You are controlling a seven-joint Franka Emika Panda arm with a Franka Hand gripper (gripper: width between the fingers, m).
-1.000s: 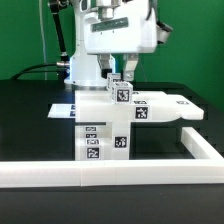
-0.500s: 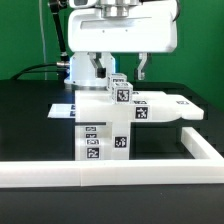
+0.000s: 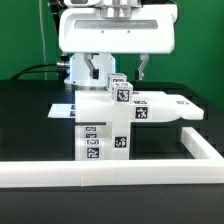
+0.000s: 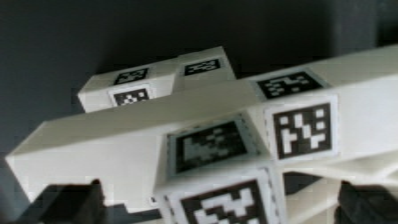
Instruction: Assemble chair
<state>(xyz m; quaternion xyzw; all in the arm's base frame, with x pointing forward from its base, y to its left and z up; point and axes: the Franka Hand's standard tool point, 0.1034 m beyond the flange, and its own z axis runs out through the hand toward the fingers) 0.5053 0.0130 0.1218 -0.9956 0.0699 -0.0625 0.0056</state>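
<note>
The partly built chair stands in the middle of the black table, a white blocky assembly with black-and-white tags on its faces. A flat white panel of it reaches toward the exterior view's right, and a small tagged block sticks up at its top. My gripper hangs just above and behind that block, open, with one finger on each side and nothing held. In the wrist view the tagged chair parts fill the picture, and the gripper shows its dark fingertips apart on either side of a tagged block.
A long white border rail runs along the table's front and turns back along the exterior view's right. A flat white sheet with tags lies at the chair's left. The arm's base stands behind.
The hand has turned so its broad side faces the exterior camera, and the two fingers now show wide apart. It has not shifted sideways. The chair parts have not moved.
</note>
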